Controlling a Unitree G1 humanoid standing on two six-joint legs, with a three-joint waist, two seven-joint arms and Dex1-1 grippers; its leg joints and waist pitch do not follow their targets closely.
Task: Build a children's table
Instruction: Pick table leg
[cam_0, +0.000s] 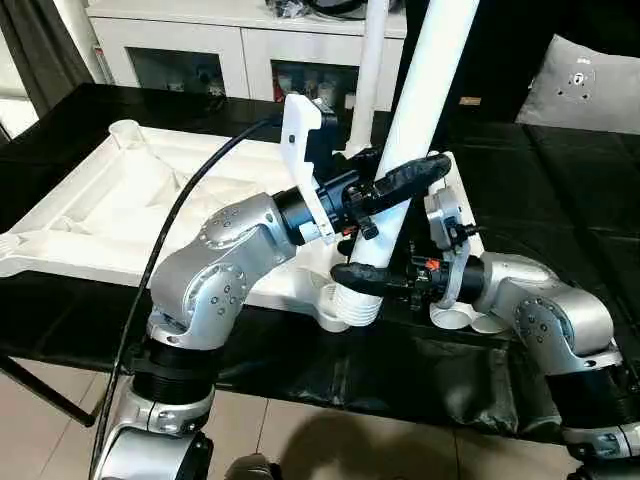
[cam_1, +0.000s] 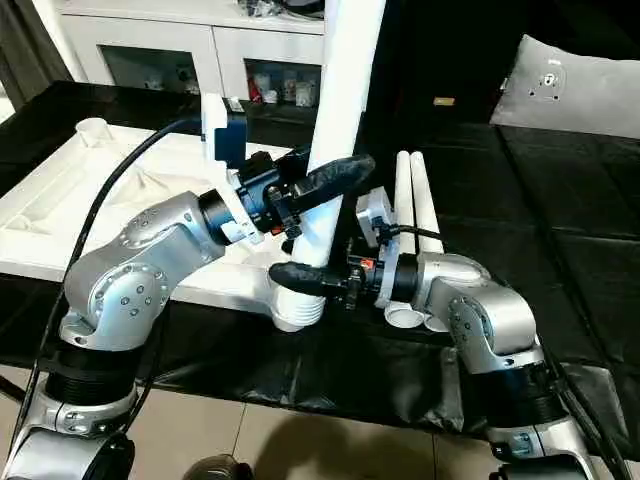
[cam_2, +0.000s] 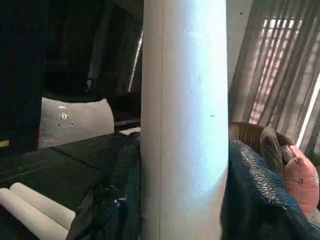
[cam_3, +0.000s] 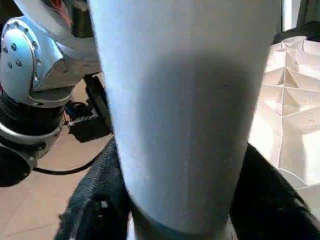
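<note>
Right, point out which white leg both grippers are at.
The upright leg held close to the tabletop's near corner socket; the two spare legs lie flat on the black cloth.

Head views evenly lit, sharp – black cloth swallows shadow detail. Left wrist view dim, daylight glaring through blinds. Both wrist views soft – white leg close, blurred.
</note>
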